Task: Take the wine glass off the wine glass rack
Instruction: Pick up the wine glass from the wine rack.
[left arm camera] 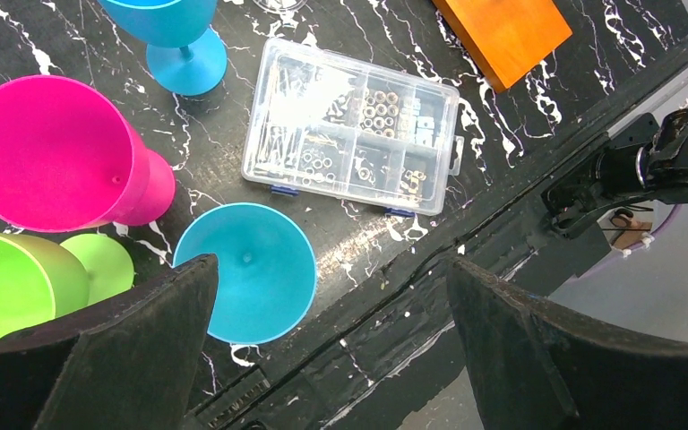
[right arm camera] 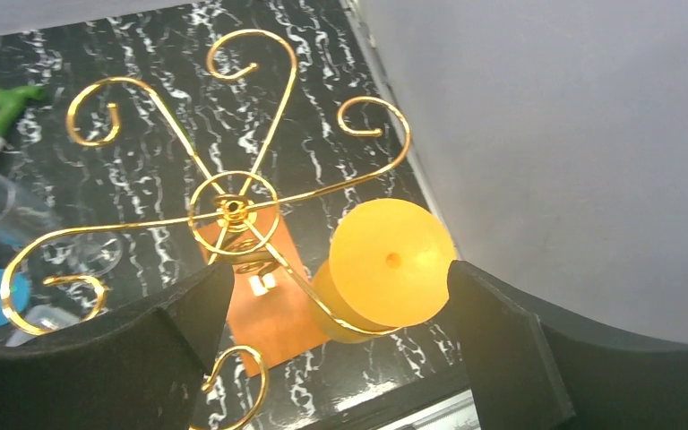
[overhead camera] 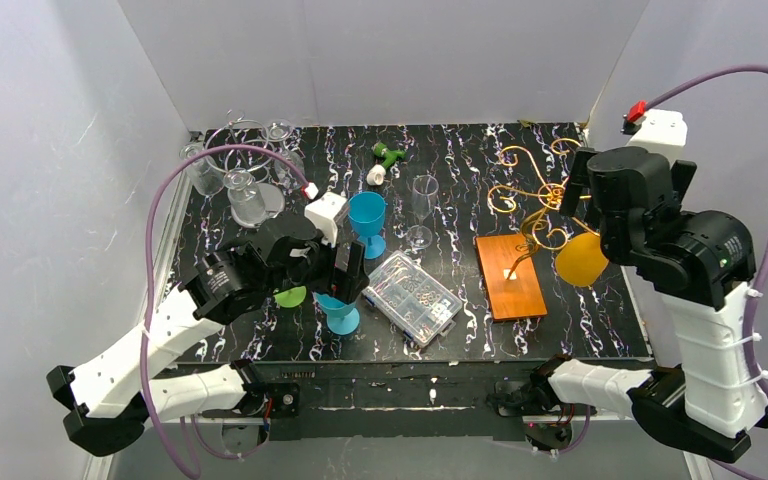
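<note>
While your left gripper (left arm camera: 333, 340) hangs wide open over the coloured goblets (left arm camera: 49, 152), the wine glass rack (right arm camera: 233, 210) carries the orange wine glass (right arm camera: 392, 260) foot-up on its rightmost scroll, below your right gripper (right arm camera: 340, 349), also spread wide. Grip under the foot, then slide outward along the wire, not straight up. No legible writing noted

We see the rack (right arm camera: 233, 210) as polished gold metal wire on a smooth wooden base (overhead camera: 520, 295). The glass (right arm camera: 385, 264), lower right in the right wrist view, looks matt orange plastic. The box (left arm camera: 351, 125) is clear glossy plastic; the table (overhead camera: 460, 170), glossy black marbling.
</note>
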Motion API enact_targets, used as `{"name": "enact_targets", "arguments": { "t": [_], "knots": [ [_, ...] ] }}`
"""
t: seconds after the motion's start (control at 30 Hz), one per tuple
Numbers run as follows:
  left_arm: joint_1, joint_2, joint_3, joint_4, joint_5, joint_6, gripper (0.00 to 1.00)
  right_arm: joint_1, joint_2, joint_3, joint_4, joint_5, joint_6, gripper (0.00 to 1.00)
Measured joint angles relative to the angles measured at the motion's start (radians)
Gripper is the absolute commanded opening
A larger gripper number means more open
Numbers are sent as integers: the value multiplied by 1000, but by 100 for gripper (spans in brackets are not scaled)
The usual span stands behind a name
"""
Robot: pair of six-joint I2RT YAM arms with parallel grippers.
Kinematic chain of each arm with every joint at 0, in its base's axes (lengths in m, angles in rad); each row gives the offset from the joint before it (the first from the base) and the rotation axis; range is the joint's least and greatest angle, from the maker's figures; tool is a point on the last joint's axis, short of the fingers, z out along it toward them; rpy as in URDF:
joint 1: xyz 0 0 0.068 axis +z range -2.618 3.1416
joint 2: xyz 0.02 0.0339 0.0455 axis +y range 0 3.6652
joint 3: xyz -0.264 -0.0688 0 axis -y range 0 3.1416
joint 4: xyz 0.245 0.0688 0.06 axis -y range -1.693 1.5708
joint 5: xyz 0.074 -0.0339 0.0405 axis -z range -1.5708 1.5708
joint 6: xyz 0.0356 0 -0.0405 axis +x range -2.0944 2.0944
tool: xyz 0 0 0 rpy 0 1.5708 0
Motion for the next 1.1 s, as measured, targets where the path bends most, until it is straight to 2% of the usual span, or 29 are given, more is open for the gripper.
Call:
{"name": "enact_targets", "arguments": {
  "t": [0.3,0.8,0.97,1.1],
  "knots": [
    [0,0,13,-14,-6,-6,98,0,-26,-138,-2,76,25,98],
    [0,6,15,-14,-6,-7,98,0,-2,-164,6,76,42,98],
    [0,14,18,-14,-6,-7,98,0,64,-108,9,84,37,98],
    [0,20,18,-13,-6,-8,98,0,148,20,23,108,11,98]
  ]
}}
